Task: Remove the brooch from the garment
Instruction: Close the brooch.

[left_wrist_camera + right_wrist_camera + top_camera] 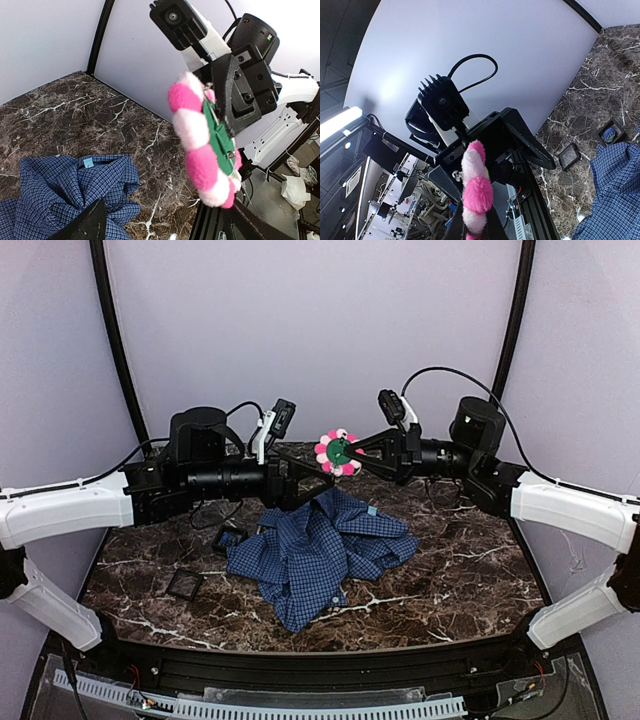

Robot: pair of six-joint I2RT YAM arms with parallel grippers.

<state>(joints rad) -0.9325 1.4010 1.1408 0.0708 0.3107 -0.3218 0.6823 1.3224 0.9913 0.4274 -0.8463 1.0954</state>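
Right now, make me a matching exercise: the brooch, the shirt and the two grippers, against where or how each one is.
Things:
1. brooch
2. checked shirt
3. left gripper
4. right gripper

Place or state:
a. crumpled on the marble table
b. open
c. held up in the air, off the cloth
d. shut on the brooch

Pairs: 1-c, 2-a, 3-b, 4-d
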